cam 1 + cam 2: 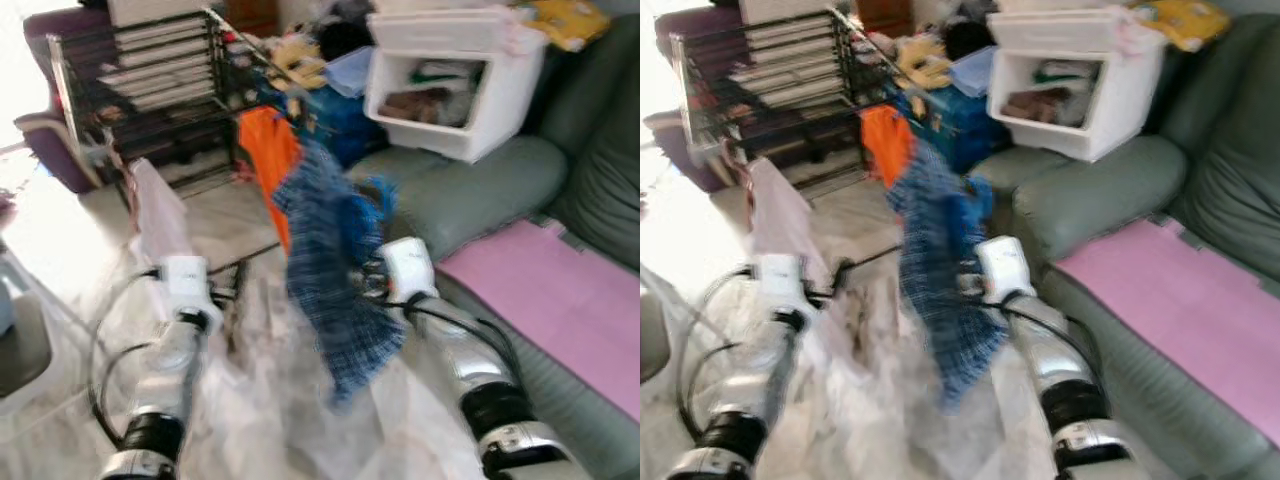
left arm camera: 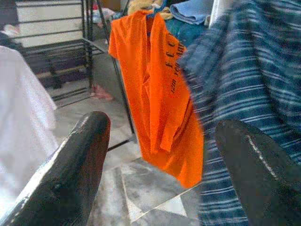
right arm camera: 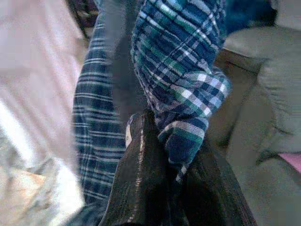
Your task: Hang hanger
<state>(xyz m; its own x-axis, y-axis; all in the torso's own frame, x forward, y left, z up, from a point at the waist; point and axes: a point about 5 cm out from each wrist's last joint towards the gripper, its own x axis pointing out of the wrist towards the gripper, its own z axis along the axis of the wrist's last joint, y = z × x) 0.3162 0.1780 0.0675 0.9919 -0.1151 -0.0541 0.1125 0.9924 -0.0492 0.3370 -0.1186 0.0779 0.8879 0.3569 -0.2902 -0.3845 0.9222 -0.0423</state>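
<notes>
Right gripper fingers pinching blue plaid shirt at frame center, hanging beside orange t-shirt on black drying rack upper left; left gripper fingers spread, holding nothing, green sofa right.

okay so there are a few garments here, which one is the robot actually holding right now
The blue plaid shirt: the right gripper is shut on its fabric. The orange shirt hangs on the black rack behind it, and the white garment drapes by the open left gripper.
</notes>
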